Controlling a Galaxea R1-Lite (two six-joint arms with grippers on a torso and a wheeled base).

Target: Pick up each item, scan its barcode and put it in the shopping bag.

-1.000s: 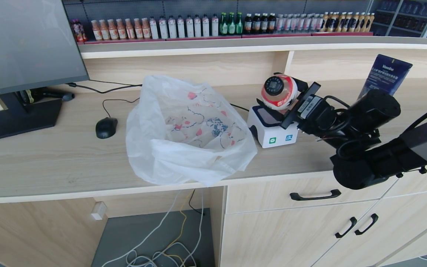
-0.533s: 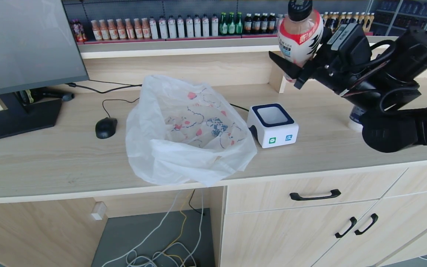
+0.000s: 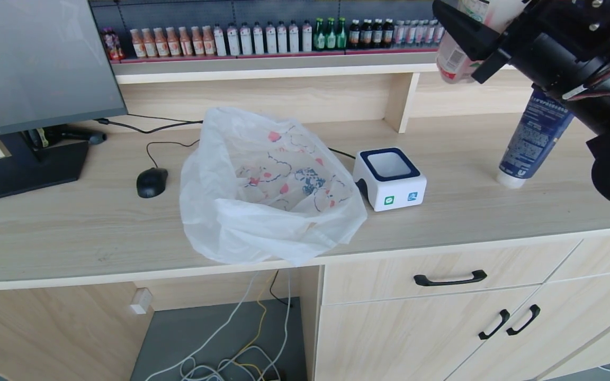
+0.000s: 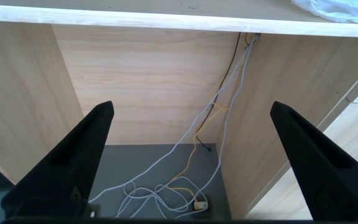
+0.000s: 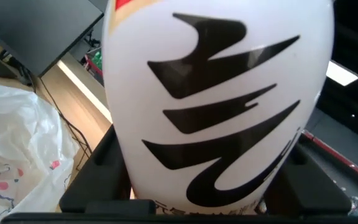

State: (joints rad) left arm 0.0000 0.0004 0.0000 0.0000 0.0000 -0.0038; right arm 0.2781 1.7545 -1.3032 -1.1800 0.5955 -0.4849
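The head camera looks forward and down over the counter (image 3: 72, 238), taking in the bag (image 3: 268, 211) and the cables (image 3: 231, 365) in the recess (image 3: 72, 328) below. The left wrist camera sits low, facing that recess — same cables, nearer. The right wrist camera sits tight against the bottle (image 5: 222, 106), facing left toward the bag — shared with the head view.

bag (image 3: 268, 211) 1 | scanner (image 3: 389, 182) 1 | held bottle (image 3: 452, 59) 1 | tube (image 3: 532, 140) 1 | mouse (image 3: 152, 182) 1
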